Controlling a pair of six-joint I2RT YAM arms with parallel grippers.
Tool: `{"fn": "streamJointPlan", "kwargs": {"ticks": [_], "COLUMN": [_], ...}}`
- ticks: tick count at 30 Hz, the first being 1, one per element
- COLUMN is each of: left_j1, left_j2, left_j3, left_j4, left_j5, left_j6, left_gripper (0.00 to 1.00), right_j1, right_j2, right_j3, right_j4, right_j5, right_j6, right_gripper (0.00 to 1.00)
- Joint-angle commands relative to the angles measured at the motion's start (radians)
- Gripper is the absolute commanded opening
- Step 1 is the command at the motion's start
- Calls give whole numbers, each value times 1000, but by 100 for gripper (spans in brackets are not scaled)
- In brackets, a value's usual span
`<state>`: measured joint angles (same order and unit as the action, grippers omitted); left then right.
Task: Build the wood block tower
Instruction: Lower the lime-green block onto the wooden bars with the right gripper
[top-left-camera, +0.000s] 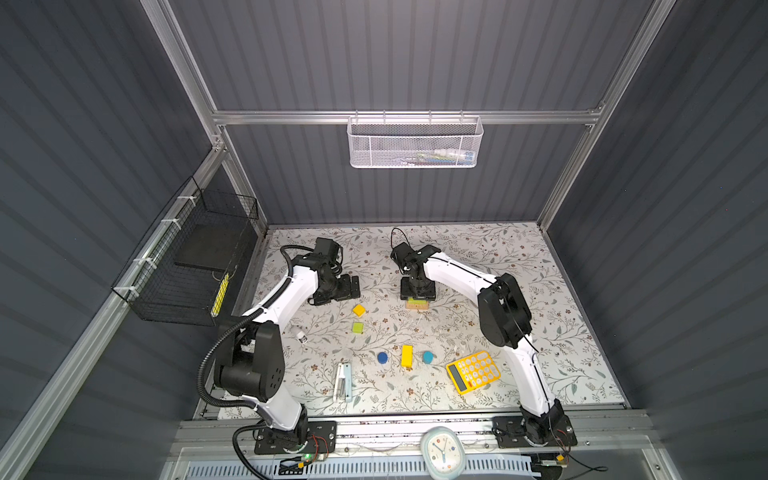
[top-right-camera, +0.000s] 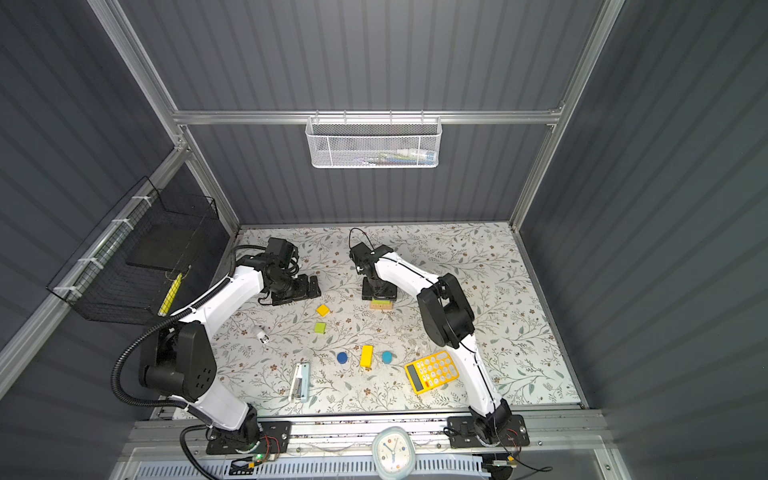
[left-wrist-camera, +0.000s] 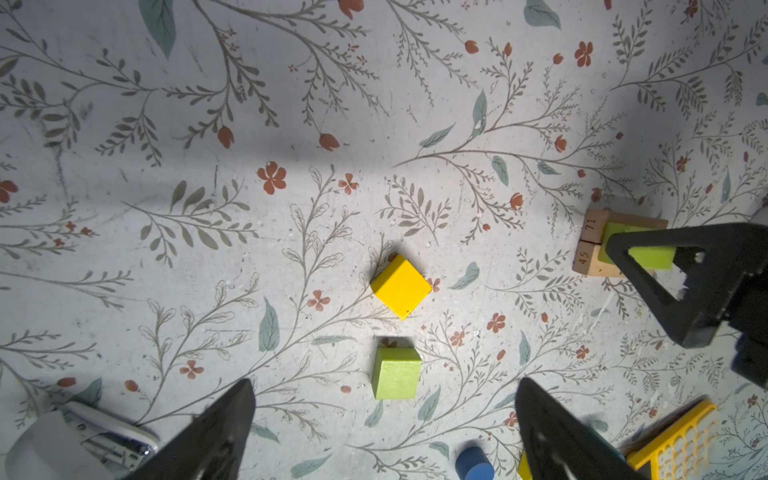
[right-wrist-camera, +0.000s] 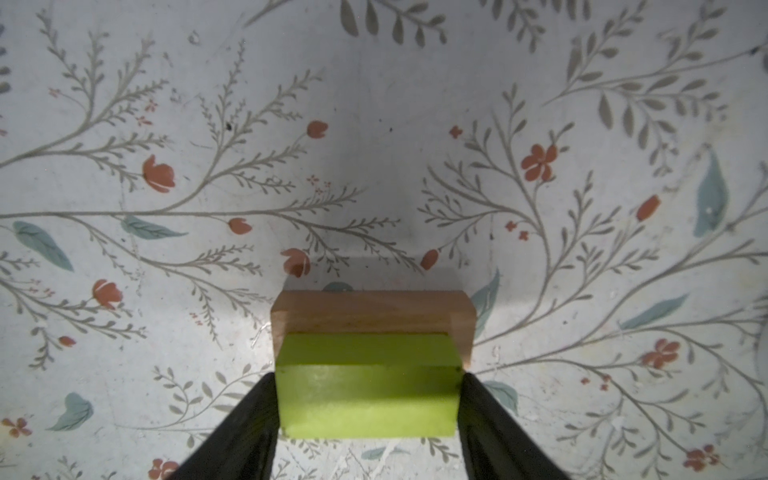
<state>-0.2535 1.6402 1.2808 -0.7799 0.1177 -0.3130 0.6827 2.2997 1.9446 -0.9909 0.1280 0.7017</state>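
The right hand (right-wrist-camera: 366, 377) is clamping the lime-green bar (right-wrist-camera: 365, 399) by its two short ends, with one finger pressing on each. It is holding the bar on or just over the two tan bars (right-wrist-camera: 365, 311), which are lying side by side and touching on the table (top-left-camera: 561, 270), toward its far middle. Whether the bar is already resting on them I cannot tell.

The bar is looking like painted wood: light, stiff and smooth-faced, so a weak pinch is likely letting it slip. The end grip is leaving its broad underside free for seating.

The left hand (left-wrist-camera: 385, 384) is hanging with fingers wide apart, holding nothing, above the yellow cube (left-wrist-camera: 401, 286) and lime-green cube (left-wrist-camera: 395, 374). These are sitting apart from each other and well clear of the stack.

Nearer the front, the yellow bar (top-left-camera: 407, 356) is lying between the blue cylinders (top-left-camera: 382, 357). The calculator (top-left-camera: 473, 372) and a stapler (top-left-camera: 343, 381) are lying off to either side. Nothing is crowding the stack except the right hand's own fingers, which are risking a nudge to the tan bars when letting go.
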Motion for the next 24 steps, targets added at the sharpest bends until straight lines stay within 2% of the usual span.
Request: {"fn": "streamJointPlan", "kwargs": {"ticks": [1, 11, 24], "left_j1": [11, 11, 13], "left_j2": [-20, -20, -18], "left_j3": [-9, -11, -10], "left_j4": [-5, -5, -4], "left_j5": [20, 21, 23], "left_j6": [18, 18, 18], "left_gripper": [98, 98, 98], "right_j1": [5, 5, 5], "right_j2": [-8, -8, -7], "right_j3": [19, 19, 17], "right_j4": [-8, -12, -13], "right_j5": [0, 4, 5], "right_j6": [-10, -11, -23], "right_gripper": [68, 70, 66]}}
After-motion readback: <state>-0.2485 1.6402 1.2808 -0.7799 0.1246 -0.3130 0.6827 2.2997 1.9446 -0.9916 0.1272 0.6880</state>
